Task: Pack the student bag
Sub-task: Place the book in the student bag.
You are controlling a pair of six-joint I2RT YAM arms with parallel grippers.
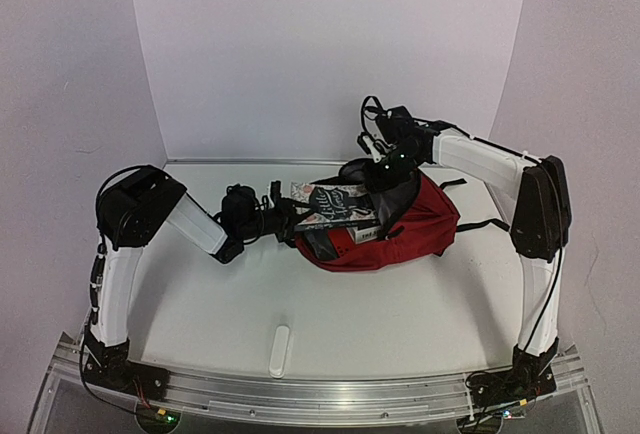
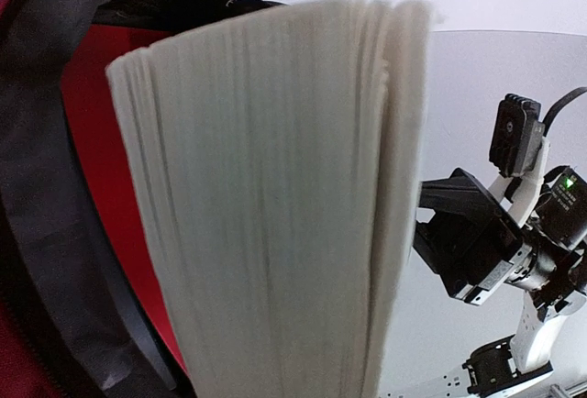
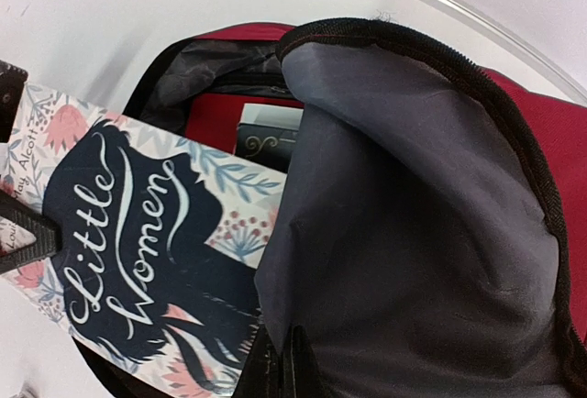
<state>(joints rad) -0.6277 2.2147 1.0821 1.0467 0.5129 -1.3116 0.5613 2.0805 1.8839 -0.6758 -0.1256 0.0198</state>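
One dark red bag (image 1: 405, 239) lies on its side right of centre on the worktop (image 1: 200, 304), its mouth facing left. The right jaws, pressed together, pinch its grey-lined flap (image 3: 413, 233) and hold it up. A "Little Women" book (image 1: 335, 204) sits partly inside the mouth, its left end pinched by the left jaws. Another dark book (image 3: 269, 144) lies deeper inside. A white bar (image 1: 280, 350) lies by the near edge.

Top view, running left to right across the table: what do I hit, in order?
left arm → left gripper → book → student bag → right arm. The right gripper sits over the bag's mouth, so it is left out of the order.
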